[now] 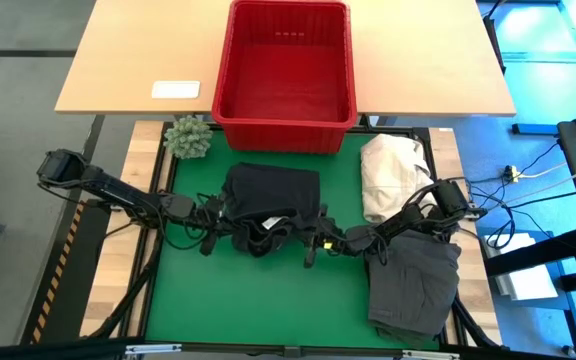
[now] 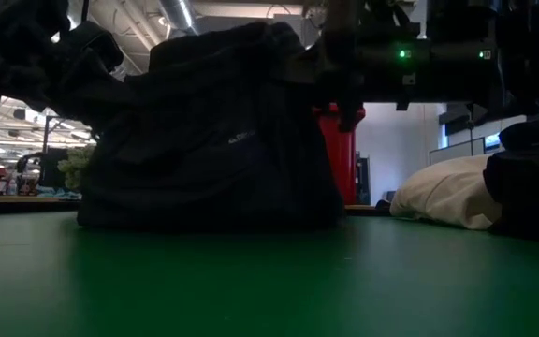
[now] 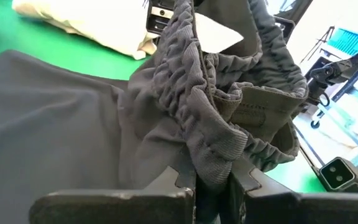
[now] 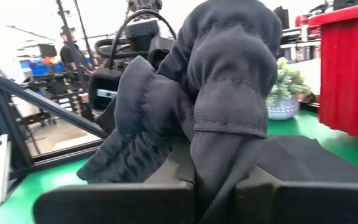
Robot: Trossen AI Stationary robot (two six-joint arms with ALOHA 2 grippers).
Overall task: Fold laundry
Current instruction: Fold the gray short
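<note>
Black garment (image 1: 271,200) lies on the green mat (image 1: 228,300) at mid-table, its near waistband edge lifted; the left gripper (image 1: 230,226) and right gripper (image 1: 313,243) are each clamped on it. Beside it a grey garment (image 1: 415,285), farther off the red basket (image 1: 285,70)

left gripper (image 1: 230,228), right gripper (image 1: 310,243), both clamped

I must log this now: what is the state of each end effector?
Left end effector: closed on the black garment.
Right end effector: closed on the same black garment.
</note>
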